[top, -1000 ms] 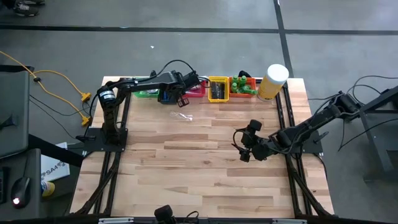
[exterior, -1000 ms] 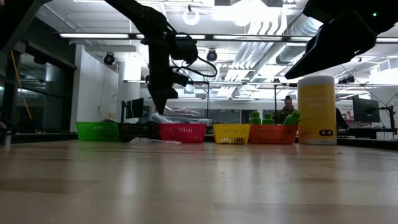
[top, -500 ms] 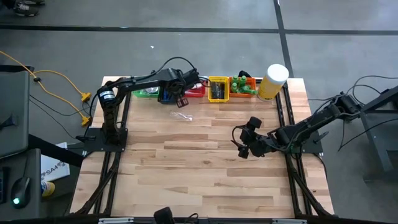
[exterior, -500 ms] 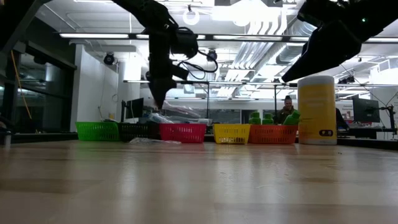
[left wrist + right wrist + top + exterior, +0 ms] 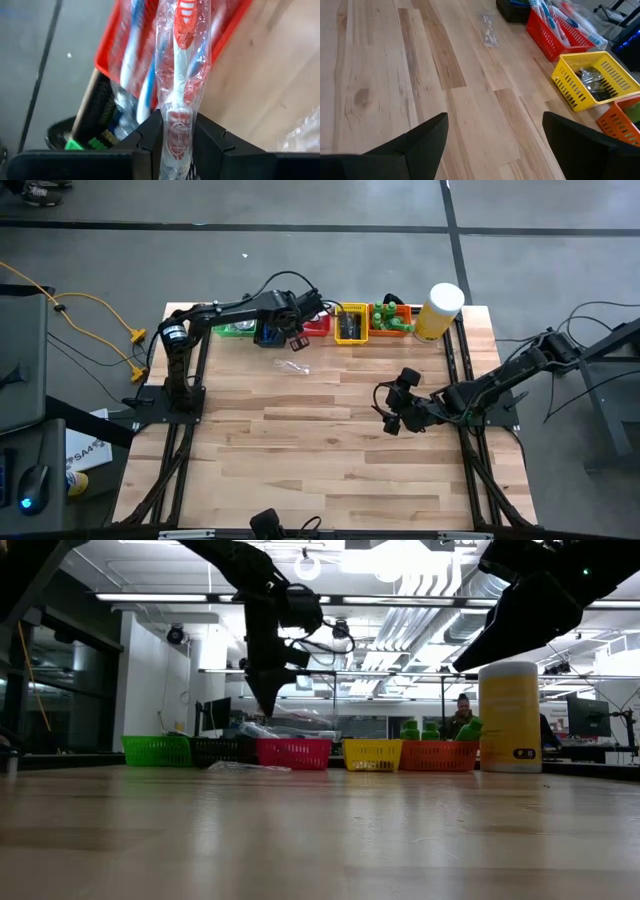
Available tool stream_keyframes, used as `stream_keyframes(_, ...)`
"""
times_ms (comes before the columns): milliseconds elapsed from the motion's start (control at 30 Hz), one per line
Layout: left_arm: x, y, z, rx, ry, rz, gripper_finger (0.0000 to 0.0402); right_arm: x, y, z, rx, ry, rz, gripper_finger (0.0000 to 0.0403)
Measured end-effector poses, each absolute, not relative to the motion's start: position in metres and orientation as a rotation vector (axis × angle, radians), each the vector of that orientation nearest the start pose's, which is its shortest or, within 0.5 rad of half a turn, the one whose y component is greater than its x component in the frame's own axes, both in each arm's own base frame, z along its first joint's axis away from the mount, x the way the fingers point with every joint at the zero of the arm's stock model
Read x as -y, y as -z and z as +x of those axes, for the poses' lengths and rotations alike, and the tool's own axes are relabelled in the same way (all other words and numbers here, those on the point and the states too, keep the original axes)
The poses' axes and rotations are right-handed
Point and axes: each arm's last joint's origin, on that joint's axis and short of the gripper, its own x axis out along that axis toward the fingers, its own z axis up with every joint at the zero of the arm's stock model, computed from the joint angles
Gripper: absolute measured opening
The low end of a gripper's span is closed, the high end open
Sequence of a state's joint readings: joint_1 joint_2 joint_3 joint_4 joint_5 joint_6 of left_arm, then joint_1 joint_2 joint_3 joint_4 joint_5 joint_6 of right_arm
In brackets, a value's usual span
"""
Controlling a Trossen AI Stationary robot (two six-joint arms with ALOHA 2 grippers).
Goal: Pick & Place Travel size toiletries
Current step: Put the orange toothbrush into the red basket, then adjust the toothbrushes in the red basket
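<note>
My left gripper [image 5: 296, 337] hangs over the red bin [image 5: 318, 327] at the table's far edge, shut on a clear-wrapped red and white toothbrush [image 5: 180, 75]. The toothbrush's head points out over that bin, where more wrapped toothbrushes [image 5: 131, 55] lie. A clear-wrapped piece [image 5: 293, 366] lies on the wood just in front of the bins. My right gripper [image 5: 390, 416] hovers open over the middle right of the table with nothing between its fingers [image 5: 427, 137]. My left gripper has the wrapped toothbrush's handle [image 5: 176, 117] between its two fingers [image 5: 147, 135]. The fingers slant down from above and lie along the toothbrush. Its head end reaches forward past the fingertips over the red bin. Whether that end rests on the bin's contents I cannot tell.
A row of bins stands along the far edge: green [image 5: 237, 330], black [image 5: 268, 333], red, yellow [image 5: 350, 323] and orange [image 5: 392, 321] with little green bottles. A tall pale-yellow cylinder [image 5: 440, 310] stands at the far right. Bare wood stretches toward the near edge.
My left gripper has shifted a little toward the table's right over the red bin and tipped slightly, with the wrapped toothbrush still between its fingers.
</note>
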State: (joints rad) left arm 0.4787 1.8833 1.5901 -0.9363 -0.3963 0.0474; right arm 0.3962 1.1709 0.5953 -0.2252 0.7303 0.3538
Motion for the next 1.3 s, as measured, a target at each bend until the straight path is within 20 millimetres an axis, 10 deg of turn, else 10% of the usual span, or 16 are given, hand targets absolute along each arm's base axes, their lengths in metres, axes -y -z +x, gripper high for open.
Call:
stream_keyframes(433,-0.19,-0.244,0.337,-1.292,-0.757,-0.059,0.0087,-0.066,-0.2,0.208,-0.607,0.424,-0.1,0.0318)
stream_keyframes(933,-0.191,-0.246,0.336,-1.297,-0.798,-0.034,0.0184,-0.067,-0.201,0.21,-0.59,0.425,-0.094,0.0318)
stream_keyframes(1300,-0.187,-0.284,0.327,-1.263,-0.859,-0.022,0.0184,-0.036,-0.209,0.236,-0.505,0.428,-0.16,0.0318)
